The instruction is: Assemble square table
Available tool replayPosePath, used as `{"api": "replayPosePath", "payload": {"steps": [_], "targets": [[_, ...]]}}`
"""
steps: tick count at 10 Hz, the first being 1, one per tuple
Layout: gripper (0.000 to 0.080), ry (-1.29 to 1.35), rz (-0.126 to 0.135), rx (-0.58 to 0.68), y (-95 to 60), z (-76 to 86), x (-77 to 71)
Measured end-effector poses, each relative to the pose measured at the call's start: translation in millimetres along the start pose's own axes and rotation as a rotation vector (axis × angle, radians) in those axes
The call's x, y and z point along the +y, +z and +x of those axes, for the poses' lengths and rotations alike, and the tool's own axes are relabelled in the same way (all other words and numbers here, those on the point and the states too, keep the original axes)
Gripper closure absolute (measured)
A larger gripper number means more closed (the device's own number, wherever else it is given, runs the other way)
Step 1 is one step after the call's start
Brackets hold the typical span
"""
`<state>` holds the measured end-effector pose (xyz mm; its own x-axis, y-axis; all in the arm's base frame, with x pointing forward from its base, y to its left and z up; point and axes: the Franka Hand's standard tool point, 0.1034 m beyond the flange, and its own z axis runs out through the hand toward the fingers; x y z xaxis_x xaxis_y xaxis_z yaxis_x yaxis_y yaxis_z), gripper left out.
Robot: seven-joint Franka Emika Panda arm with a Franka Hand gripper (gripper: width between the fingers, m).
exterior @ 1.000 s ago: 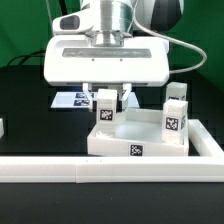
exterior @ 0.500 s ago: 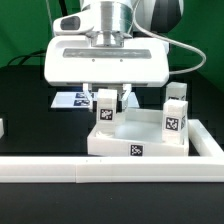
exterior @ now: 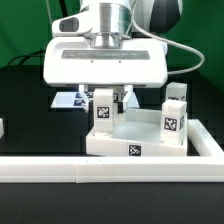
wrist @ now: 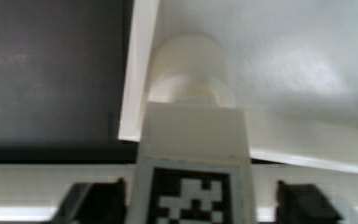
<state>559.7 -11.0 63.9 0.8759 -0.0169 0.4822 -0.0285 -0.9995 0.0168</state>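
The square table slab (exterior: 112, 143) lies in the middle with a small tag on its front wall. My gripper (exterior: 104, 102) hangs over its front corner on the exterior view's left. A white tagged leg (exterior: 102, 113) stands upright in that corner between my fingers. In the wrist view the leg (wrist: 194, 140) fills the middle over the slab (wrist: 291, 60). My gripper (wrist: 197, 200) is closed there on the leg. Two more legs (exterior: 174, 122) stand on the slab's side at the exterior view's right.
The long white rail fence (exterior: 100, 169) runs along the front and up the exterior view's right side. The marker board (exterior: 70, 100) lies behind the slab on the black table. A small white part (exterior: 2, 127) shows at the exterior view's left edge.
The leg between my fingers looks much the same, and its tag still faces the exterior camera at about the same height. The arm has hardly moved.
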Motion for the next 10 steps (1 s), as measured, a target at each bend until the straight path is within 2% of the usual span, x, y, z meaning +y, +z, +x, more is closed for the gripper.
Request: {"api": "replayPosePath", "payload": {"steps": [1,5,8,10], "targets": [[0.0185,0.000,0.000,0.000,0.0,-0.1,0.0],[0.0152,0.001,0.002,-0.009,-0.2,-0.8,0.7],[0.0150,0.011,0.018,-0.042,-19.0,13.7,4.2],[0.0150,0.013,0.022,-0.049,-25.7,20.3,5.4]]}}
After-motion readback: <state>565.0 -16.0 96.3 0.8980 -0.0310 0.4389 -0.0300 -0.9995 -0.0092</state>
